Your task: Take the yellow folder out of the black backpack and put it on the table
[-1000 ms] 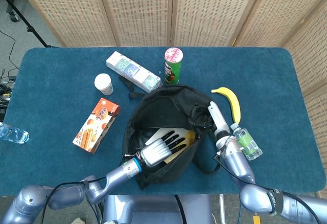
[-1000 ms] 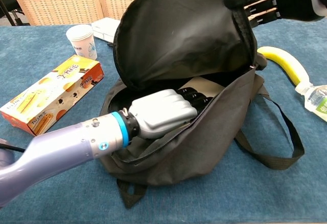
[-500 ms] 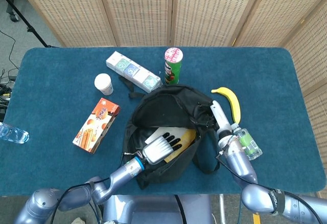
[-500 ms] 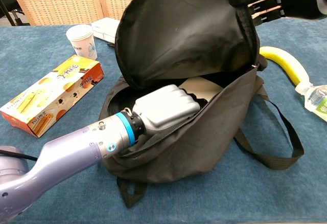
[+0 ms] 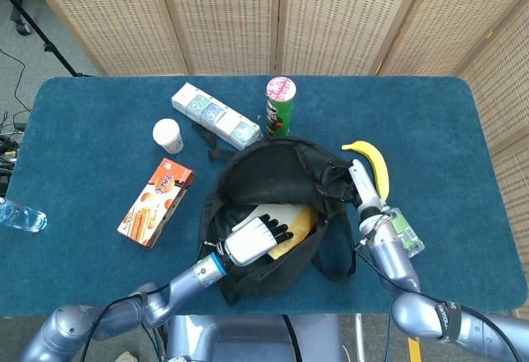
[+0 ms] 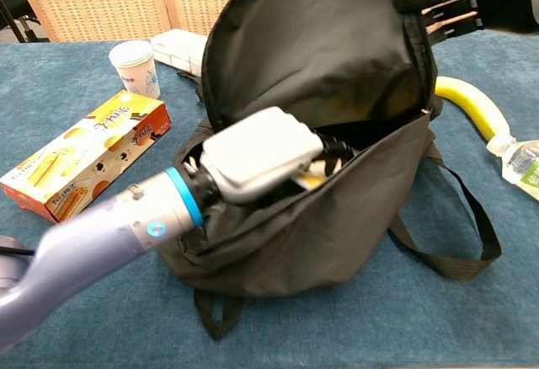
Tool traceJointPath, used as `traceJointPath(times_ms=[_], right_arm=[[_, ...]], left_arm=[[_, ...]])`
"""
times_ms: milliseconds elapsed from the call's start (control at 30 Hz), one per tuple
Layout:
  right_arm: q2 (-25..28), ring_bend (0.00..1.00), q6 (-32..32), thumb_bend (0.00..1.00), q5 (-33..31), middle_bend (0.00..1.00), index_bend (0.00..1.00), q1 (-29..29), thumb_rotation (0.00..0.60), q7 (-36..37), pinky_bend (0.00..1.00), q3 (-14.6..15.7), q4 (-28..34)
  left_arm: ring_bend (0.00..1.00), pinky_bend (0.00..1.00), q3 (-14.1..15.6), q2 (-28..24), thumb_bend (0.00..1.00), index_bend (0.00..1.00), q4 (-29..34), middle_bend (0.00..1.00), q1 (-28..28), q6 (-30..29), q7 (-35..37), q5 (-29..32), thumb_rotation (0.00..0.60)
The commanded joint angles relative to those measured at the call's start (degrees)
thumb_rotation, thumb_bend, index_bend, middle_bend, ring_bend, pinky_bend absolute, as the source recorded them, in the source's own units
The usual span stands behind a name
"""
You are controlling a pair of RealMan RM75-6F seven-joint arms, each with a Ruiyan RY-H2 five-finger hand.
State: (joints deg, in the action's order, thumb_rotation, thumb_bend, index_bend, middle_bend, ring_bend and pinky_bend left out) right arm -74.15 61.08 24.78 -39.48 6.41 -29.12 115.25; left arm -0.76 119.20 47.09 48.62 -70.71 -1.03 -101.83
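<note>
While the blue surface (image 5: pixel 83 122) carries everything in view, the black backpack (image 5: pixel 273 213) lies open near its front edge, flap raised and mouth wide; the left hand (image 5: pixel 252 240) is inside that mouth, fingers curled onto the yellow folder (image 5: pixel 296 228), which sits partly within the bag, a yellow edge and pale sheet showing beside the fingers; whether the fingers fully clamp the folder cannot be told from either view; the right hand (image 6: pixel 459 2) is at the bag's upper right rim, dark fingers closed on the raised flap (image 6: pixel 320 45) and holding it up; an orange snack box (image 5: pixel 154 202) lies flat to the left of the bag, well apart; a white carton (image 5: pixel 214 115) lies behind the bag, beside a green crisp can (image 5: pixel 279 107) standing upright; a banana (image 5: pixel 374 166) lies just right of the bag; a small bottle (image 5: pixel 403 230) lies near the right wrist; a paper cup (image 5: pixel 168 136) stands upright left of the carton.
</note>
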Motion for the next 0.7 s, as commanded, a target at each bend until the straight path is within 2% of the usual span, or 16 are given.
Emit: traceJointPath(times_ms=[33, 233, 267, 333, 467, 567, 700], right_arm=[[0.04, 0.49, -0.55, 0.52, -0.28, 0.64, 0.69, 0.20, 0.600, 0.61, 0.50, 0.12, -1.78], [0.25, 0.49, -1.23, 0.52, -0.51, 0.64, 0.69, 0.57, 0.600, 0.91, 0.50, 0.68, -3.84], [0.27, 0.49, -1.30, 0.52, -0.66, 0.64, 0.69, 0.87, 0.600, 0.67, 0.50, 1.44, -4.78], [-0.07, 0.49, -1.64, 0.52, -0.31, 0.64, 0.69, 1.12, 0.600, 0.87, 0.50, 1.97, -5.70], [-0.77, 0.49, -1.91, 0.52, 0.26, 0.63, 0.69, 1.42, 0.600, 0.87, 0.50, 2.94, -6.67], [-1.37, 0.49, -1.97, 0.52, 1.05, 0.63, 0.69, 1.64, 0.600, 0.59, 0.50, 3.84, -7.27], [-1.91, 0.49, -2.22, 0.52, 1.68, 0.63, 0.69, 2.05, 0.600, 0.73, 0.50, 4.52, -7.84]], left_arm=[[0.49, 0.55, 0.50, -4.02, 0.77, 0.74, 3.97, 0.50, -0.81, -3.86, 2.10, -1.18, 0.600], [0.50, 0.55, 0.59, -12.83, 0.76, 0.74, 14.04, 0.50, -2.19, -8.30, 4.50, -1.82, 0.600], [0.50, 0.55, 0.46, -17.52, 0.76, 0.74, 18.64, 0.50, -3.43, -11.19, 6.41, -1.88, 0.600], [0.50, 0.55, 1.56, -24.47, 0.76, 0.74, 25.87, 0.50, -4.30, -11.54, 8.47, -1.89, 0.600], [0.50, 0.55, 1.35, -32.67, 0.76, 0.74, 33.86, 0.50, -5.48, -12.30, 10.38, -0.87, 0.600], [0.50, 0.55, 0.42, -37.57, 0.76, 0.74, 36.49, 0.50, -6.81, -14.49, 11.87, -0.20, 0.600], [0.50, 0.55, -1.41, -42.04, 0.76, 0.75, 36.02, 0.50, -8.37, -16.85, 12.69, 1.28, 0.600]])
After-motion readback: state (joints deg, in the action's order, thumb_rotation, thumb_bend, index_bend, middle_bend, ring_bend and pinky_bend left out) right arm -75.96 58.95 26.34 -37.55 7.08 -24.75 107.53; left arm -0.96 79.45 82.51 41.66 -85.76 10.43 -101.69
